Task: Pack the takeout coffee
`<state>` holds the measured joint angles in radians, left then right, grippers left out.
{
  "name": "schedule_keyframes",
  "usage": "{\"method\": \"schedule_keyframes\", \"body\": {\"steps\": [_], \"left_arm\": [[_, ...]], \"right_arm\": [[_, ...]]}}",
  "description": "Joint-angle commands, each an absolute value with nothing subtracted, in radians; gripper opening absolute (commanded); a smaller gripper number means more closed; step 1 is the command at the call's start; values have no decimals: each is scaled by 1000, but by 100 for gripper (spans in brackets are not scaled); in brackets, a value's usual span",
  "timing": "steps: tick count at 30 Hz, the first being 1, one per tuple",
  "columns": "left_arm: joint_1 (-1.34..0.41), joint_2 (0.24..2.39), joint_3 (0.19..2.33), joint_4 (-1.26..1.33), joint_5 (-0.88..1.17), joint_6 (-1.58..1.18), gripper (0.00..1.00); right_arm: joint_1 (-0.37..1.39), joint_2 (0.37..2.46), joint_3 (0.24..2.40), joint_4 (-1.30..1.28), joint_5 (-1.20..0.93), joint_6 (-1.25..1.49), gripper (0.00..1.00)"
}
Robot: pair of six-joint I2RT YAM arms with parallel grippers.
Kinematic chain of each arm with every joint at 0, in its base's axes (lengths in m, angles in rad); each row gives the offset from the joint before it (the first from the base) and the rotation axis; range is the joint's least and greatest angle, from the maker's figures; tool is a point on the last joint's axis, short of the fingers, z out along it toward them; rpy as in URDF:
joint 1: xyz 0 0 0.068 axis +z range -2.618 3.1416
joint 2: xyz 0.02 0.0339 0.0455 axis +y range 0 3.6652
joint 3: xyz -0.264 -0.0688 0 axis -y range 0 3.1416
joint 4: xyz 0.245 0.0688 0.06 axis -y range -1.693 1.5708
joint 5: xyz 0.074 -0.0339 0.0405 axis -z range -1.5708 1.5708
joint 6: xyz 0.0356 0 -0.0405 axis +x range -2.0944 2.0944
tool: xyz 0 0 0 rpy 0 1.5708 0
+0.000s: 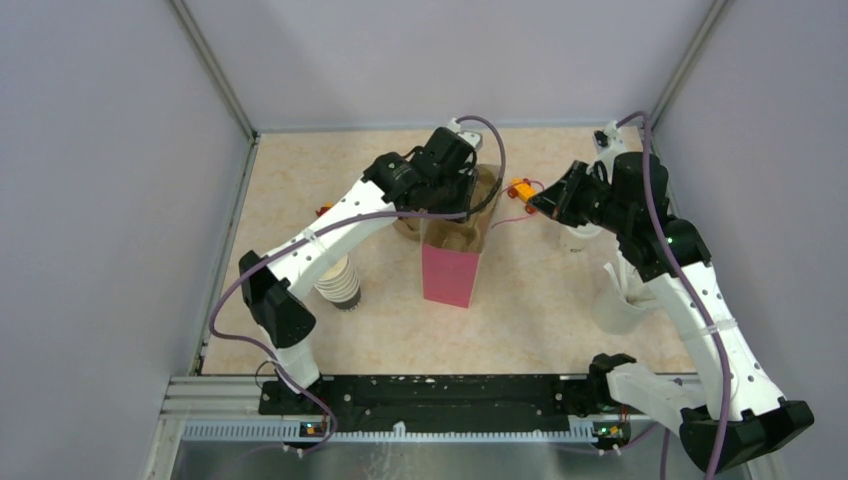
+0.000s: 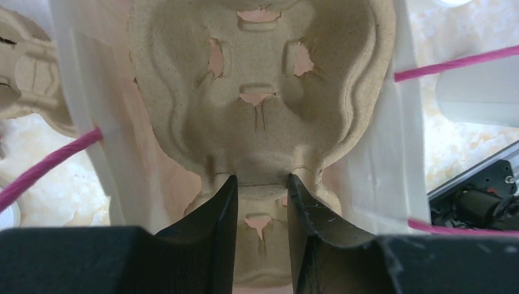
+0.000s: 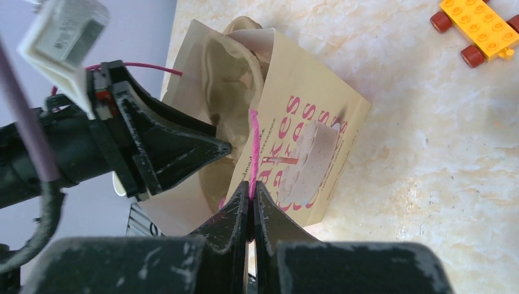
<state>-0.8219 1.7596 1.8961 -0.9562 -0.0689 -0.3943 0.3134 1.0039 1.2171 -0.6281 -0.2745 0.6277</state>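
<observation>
A pink paper bag point(image 1: 450, 272) stands open in the middle of the table. My left gripper point(image 2: 262, 180) reaches into its mouth, shut on the middle ridge of a beige pulp cup carrier point(image 2: 257, 79) that sits upright inside the bag's white walls. My right gripper point(image 3: 251, 187) is shut on the bag's pink string handle point(image 3: 254, 147), right of the bag point(image 3: 306, 141). In the top view a small white cup point(image 1: 578, 238), likely the takeout coffee, stands right of the bag, mostly hidden under my right arm; its lid does not show.
A stack of nested cream cups point(image 1: 338, 280) stands left of the bag under my left arm. A larger white cup with sticks point(image 1: 620, 305) is at the right. An orange toy car point(image 3: 477, 27) lies behind the bag. A second pulp carrier point(image 2: 24, 67) lies beside the bag.
</observation>
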Motion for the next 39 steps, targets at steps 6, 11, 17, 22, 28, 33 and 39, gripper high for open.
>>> {"method": "schedule_keyframes", "body": {"steps": [6,11,17,22,28,33,39], "left_arm": [[-821,1846,1951,-1041,-63,-394,24],[-821,1860,1993,-1068,-51,-391,30],[-821,1840,2052,-1048,-23,-398,43],[-821,1794,2091,-972,-14,-417,75],[-820,1679,2021,-804,14,-429,99],[-819,1632,2044,-738,74,-435,99],[-802,1588,2072,-777,39,-421,99]], "right_arm": [[317,1014,1228,-563,-309,612,0],[317,1015,1221,-560,-317,616,0],[317,1020,1219,-553,-323,616,0],[316,1021,1207,-544,-337,625,0],[316,1024,1211,-548,-345,619,5],[316,1032,1245,-568,-340,615,34],[317,1034,1338,-629,-329,651,61]]}}
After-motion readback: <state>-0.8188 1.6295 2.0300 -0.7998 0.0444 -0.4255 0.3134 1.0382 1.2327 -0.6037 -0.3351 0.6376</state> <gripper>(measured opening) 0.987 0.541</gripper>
